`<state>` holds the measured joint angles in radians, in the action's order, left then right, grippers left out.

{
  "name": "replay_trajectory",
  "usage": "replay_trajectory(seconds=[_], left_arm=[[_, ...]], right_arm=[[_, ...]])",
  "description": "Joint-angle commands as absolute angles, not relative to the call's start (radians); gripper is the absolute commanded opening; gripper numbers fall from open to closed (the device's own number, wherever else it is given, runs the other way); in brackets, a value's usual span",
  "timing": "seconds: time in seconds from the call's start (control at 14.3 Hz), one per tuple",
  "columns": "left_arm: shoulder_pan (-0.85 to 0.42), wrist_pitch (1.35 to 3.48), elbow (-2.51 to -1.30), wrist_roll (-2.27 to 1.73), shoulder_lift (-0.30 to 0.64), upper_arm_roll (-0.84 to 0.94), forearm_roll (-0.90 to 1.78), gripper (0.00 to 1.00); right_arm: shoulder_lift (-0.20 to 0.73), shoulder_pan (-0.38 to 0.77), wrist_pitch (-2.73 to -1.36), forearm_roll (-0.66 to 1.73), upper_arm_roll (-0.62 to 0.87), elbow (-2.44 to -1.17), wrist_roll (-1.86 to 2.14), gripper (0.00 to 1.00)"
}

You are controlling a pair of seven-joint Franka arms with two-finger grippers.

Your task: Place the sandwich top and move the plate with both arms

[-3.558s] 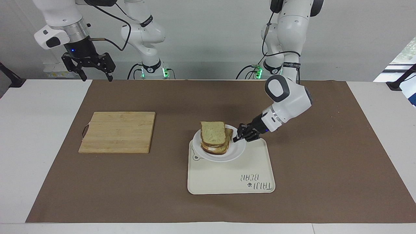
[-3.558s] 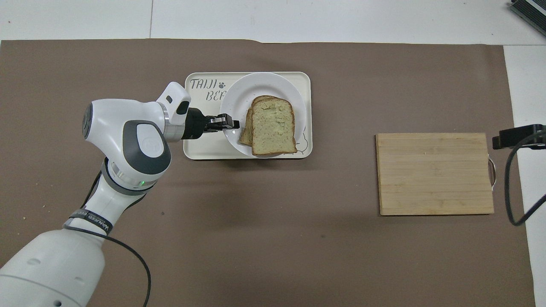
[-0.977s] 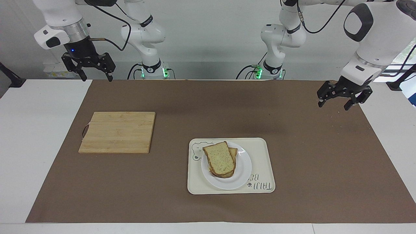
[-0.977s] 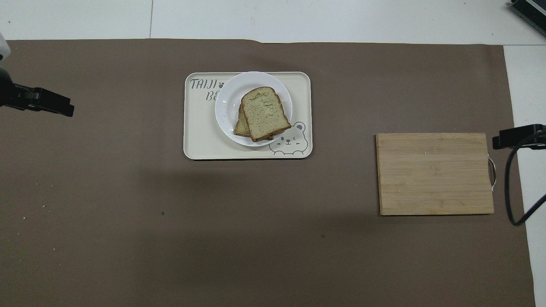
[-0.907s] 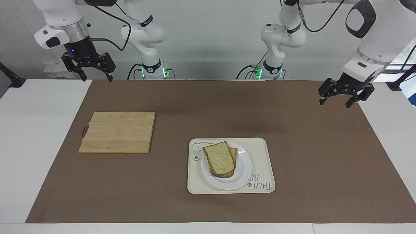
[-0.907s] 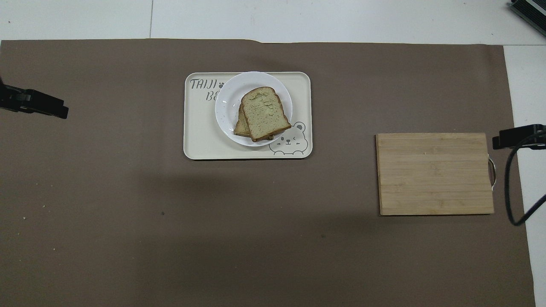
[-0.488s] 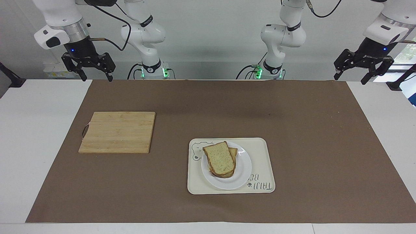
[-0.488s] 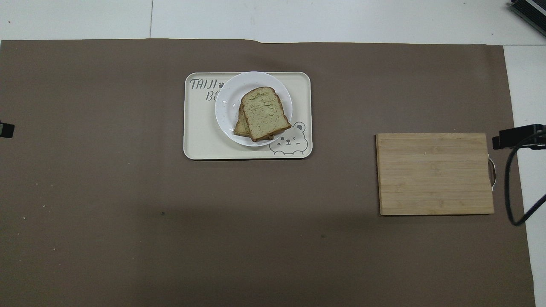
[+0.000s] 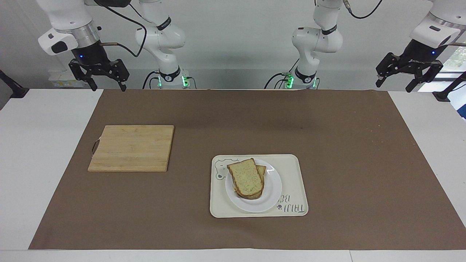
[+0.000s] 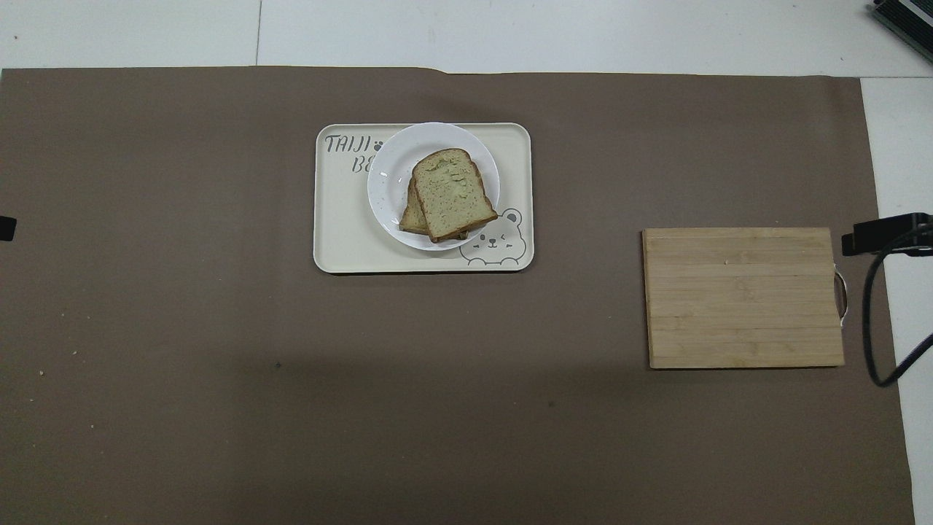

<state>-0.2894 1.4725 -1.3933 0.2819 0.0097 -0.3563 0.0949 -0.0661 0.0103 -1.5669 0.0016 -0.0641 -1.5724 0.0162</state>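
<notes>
Up high in the facing view, a white table [image 9: 32, 163] has a big brown mat [image 9: 346, 163] spread over it, and a pale grey wall stands by the robots. The plate [image 9: 271, 189] sits on a cream tray [image 9: 295, 178] with a bear drawing, about in the middle of the mat. The top slice [image 9: 247, 177] lies on the sandwich on the plate, turned a bit, so a lower slice [image 9: 261, 170] peeks out. A wooden board [image 9: 131, 147] lies nearer the right arm's end, well apart from the tray. The right gripper [image 9: 106, 83] hangs in the air over the mat's corner at its end, fingers open, holding nothing. The left gripper [image 9: 396, 80] hangs over the corner at its end, fingers open and empty too. Both arms wait. From overhead, the mat [image 10: 219, 364] fills most of the view, with tiny crumbs on it. The plate [image 10: 390, 175] hides part of the letters on the tray [image 10: 342, 240]. The top slice [image 10: 452, 193] covers what is inside the sandwich. The board [image 10: 743, 297] shows whole. Only a small black bit of the left gripper [image 10: 6, 228] shows at the edge, and a black bit of the right gripper [image 10: 878, 233] with a cable.
</notes>
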Motion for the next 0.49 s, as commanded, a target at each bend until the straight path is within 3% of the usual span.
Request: replay_trajectory(seconds=[0.0, 0.42], left_arm=[[-0.155, 1.439, -1.401, 0.295, -0.006, -0.223, 0.074, 1.00], [-0.127, 1.436, -1.401, 0.288, -0.005, -0.193, 0.074, 1.00]], right_arm=[[-0.071, 0.011, -1.546, -0.002, -0.061, -1.565, -0.003, 1.00], [-0.071, 0.011, -1.546, -0.002, -0.061, -1.565, -0.003, 1.00]])
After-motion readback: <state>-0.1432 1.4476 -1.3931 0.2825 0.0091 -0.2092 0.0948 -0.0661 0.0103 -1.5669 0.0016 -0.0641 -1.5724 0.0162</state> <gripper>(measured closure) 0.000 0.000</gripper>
